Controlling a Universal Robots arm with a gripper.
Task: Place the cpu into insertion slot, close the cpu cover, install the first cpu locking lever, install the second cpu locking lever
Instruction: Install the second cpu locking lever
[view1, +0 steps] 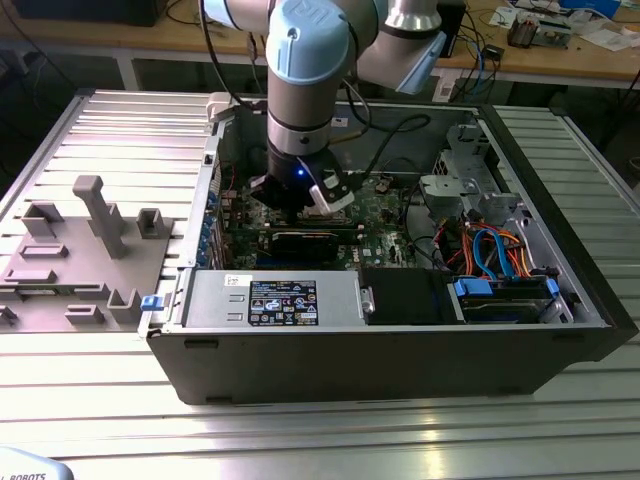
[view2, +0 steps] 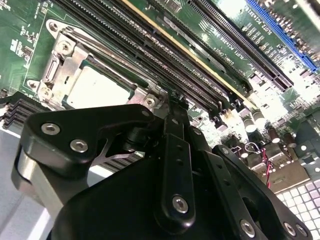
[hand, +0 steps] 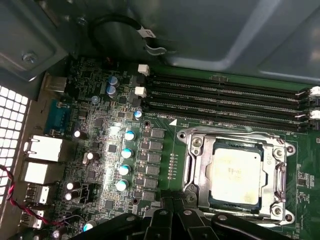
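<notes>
The cpu (hand: 235, 172) lies flat in the insertion slot (hand: 206, 200) on the green motherboard (hand: 165, 150), its silvery top showing through the square window of the cpu cover (hand: 197, 167), which lies closed down around it. In the first wrist view the slot sits just beside the long black memory slots (hand: 225, 97), which run along one side of it, and a row of small round capacitors (hand: 125, 160) stands on the board well apart on the other side. The black gripper (hand: 167, 210) reaches in at the picture's lower edge, its tip just beside the metal rim of the slot; whether it touches the rim I cannot tell.

In the second wrist view the chip (view2: 97, 87) again lies under the metal frame (view2: 62, 67), with the memory slots (view2: 165, 45) running diagonally next to it. The gripper's (view2: 176, 107) black linkage covers the near part of the socket. Its fingers appear drawn together into one narrow tip close to the socket's corner, with nothing seen between them.

In the exterior view the arm (view1: 305, 90) reaches down into the open computer case (view1: 400, 340), which lies on a ribbed metal table (view1: 300, 430). The gripper (view1: 300, 200) hangs low over the motherboard (view1: 385, 215), toward the case's far edge. A grey fixture (view1: 80, 260) with upright blocks rests on the table at the exterior view's left, outside the case.
</notes>
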